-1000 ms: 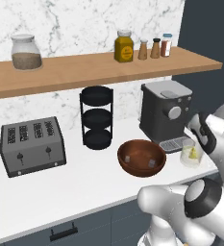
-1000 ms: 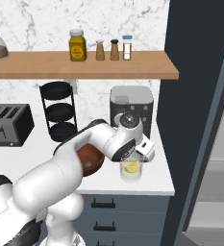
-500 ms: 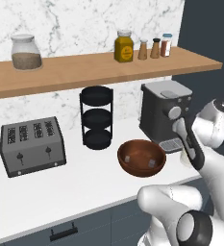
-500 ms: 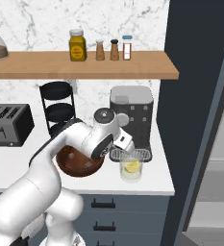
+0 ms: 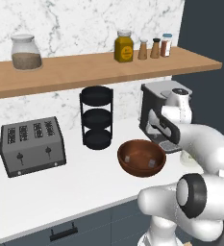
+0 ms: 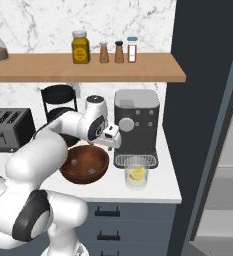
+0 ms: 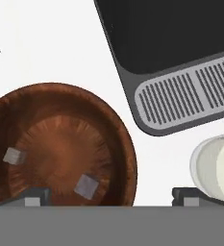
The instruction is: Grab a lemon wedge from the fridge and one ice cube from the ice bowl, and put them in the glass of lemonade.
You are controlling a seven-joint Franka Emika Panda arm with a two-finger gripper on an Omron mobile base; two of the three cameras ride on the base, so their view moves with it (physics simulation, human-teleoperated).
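End effector: the end effector (image 7: pixel 108 197) hangs above the tabletop (image 5: pixel 60 192) with its fingers spread wide and nothing between them, one tip over the bowl's edge, the other beside the glass.
Ice bowl: the ice bowl (image 7: pixel 60 149) lies below and to one side of the end effector; two ice cubes (image 7: pixel 87 186) rest apart on its floor, one just ahead of a finger tip.
Glass of lemonade: the glass of lemonade (image 6: pixel 136 176) stands on the other side of the end effector, close by, in front of the coffee machine's drip tray (image 7: pixel 190 93).
Lemon wedge: a yellow piece (image 6: pixel 134 174) shows inside the glass, so the wedge step looks done.
Why so held: judged from the empty spread fingers poised near the bowl, the ice cube is next.
Step in hand: lining up over a cube before descending.
Around: a coffee machine (image 6: pixel 135 125) stands just beyond the end effector; a black tiered stand (image 5: pixel 96 117) and toaster (image 5: pixel 31 146) sit farther off past the bowl; jars and shakers stand on the shelf (image 5: pixel 104 69) above.
In the way: the bowl's rim and the nearby glass leave little room; the cubes are small and may slip.
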